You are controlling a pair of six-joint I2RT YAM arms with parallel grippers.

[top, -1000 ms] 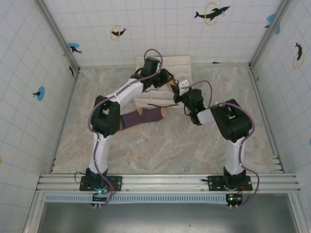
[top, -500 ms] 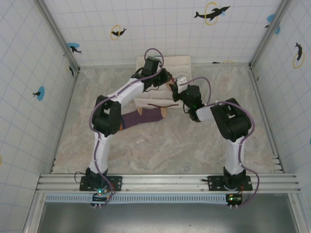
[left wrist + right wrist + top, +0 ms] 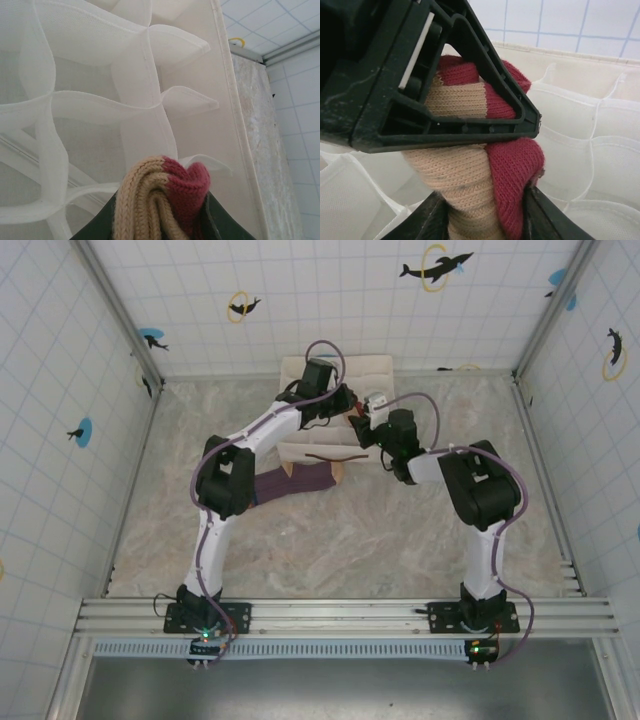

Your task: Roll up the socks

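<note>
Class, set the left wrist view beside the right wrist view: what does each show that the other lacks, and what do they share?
Left wrist: a strip of table beside the organiser box, and the left gripper's own fingers either side of the beige sock. Right wrist: the left gripper from outside, its black finger pressed across the roll, and the right gripper's fingers flanking the roll from below. Both: the rolled beige sock, red part showing, with the box's white compartments behind it.

Both white arms [image 3: 262, 430] are reaching forward, tips meeting; black left gripper [image 3: 161, 212] is pinching the rolled beige-and-red knit sock [image 3: 470, 172], right gripper [image 3: 482, 220] flanking it.
</note>
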